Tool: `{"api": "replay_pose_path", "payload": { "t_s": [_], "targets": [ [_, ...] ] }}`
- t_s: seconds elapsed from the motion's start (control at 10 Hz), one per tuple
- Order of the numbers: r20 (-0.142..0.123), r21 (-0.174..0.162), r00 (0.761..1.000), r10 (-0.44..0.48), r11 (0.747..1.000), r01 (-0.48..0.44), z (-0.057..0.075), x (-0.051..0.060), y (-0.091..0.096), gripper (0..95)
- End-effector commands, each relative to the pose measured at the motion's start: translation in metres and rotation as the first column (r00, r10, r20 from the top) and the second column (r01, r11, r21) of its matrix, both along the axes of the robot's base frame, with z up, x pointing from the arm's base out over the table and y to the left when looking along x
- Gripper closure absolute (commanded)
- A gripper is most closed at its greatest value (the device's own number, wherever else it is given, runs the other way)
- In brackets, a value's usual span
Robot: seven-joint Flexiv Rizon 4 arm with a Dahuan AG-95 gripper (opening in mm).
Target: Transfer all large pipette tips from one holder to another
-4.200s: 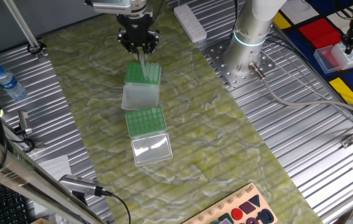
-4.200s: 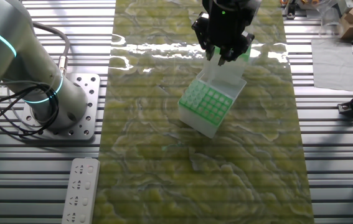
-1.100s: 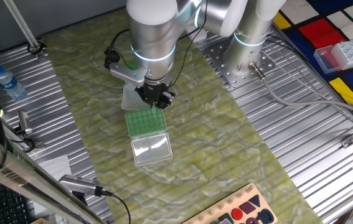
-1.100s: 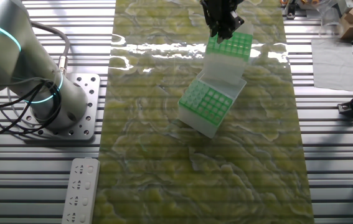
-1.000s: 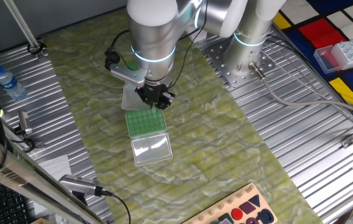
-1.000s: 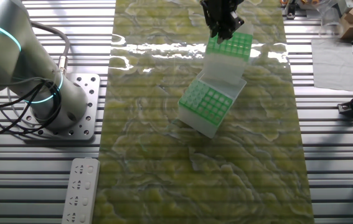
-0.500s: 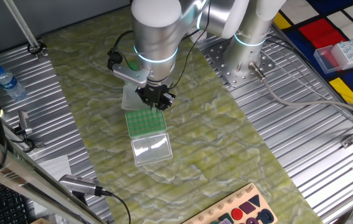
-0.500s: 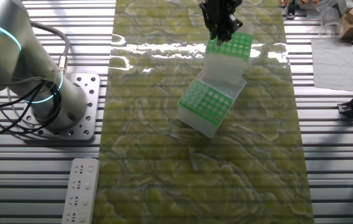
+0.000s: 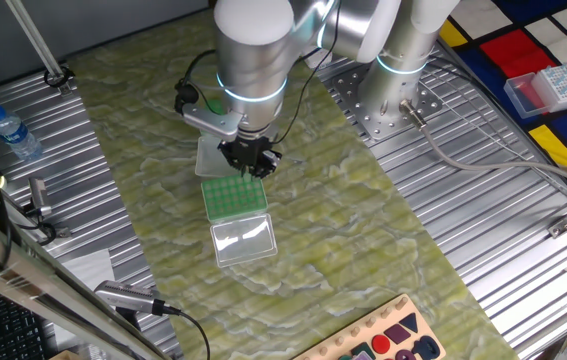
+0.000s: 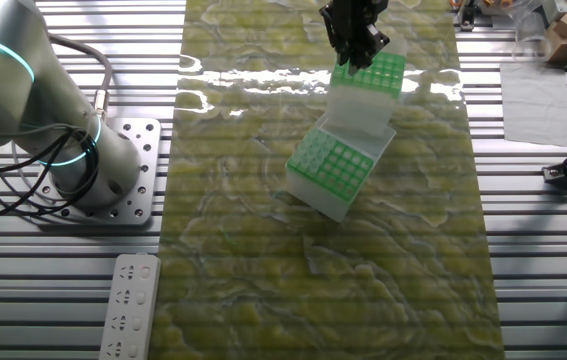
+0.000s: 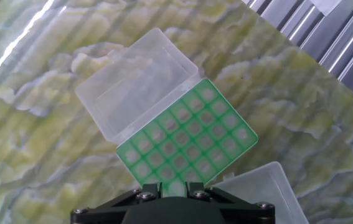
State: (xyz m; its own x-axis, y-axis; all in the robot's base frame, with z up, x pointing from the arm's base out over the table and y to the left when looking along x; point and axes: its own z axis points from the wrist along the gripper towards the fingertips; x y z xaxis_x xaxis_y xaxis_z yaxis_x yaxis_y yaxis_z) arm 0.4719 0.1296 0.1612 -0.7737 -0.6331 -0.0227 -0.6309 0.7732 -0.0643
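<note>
Two green-topped tip boxes stand in line on the mat, both with clear lids open. My gripper [image 9: 251, 163] hangs low over the far edge of the box [image 9: 235, 197] whose lid [image 9: 243, 243] lies toward the front. In the other fixed view the gripper [image 10: 355, 50] is at the top box [image 10: 375, 74]. In the hand view the fingers [image 11: 152, 188] stand close together over a corner cell of the green rack [image 11: 188, 138]. The cells look whitish. I cannot make out single large pipette tips, nor whether one sits between the fingers.
The second box [image 10: 331, 166] lies closer in the other fixed view; its lid [image 11: 264, 191] shows at the hand view's lower right. A water bottle [image 9: 11, 132] stands at the left, a power strip [image 10: 128, 305] on the slatted table, and a toy board [image 9: 393, 340] at the front.
About four seconds ago the gripper hung over the other box with a tip below it. Within the last second it has stayed at this box, and the arm has barely moved.
</note>
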Motion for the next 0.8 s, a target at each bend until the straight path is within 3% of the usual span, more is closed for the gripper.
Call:
{"api": "replay_pose_path", "payload": {
  "t_s": [0.1,0.5,0.8],
  "targets": [
    [0.001,0.0,1.0,-0.001,1.0,0.001,0.0,0.0,-0.001,95.0],
    [-0.006,0.007,1.0,-0.003,1.0,0.003,0.01,0.0,-0.003,95.0],
    [-0.029,0.041,0.999,-0.029,0.999,0.031,0.049,-0.005,-0.003,95.0]
  ]
}}
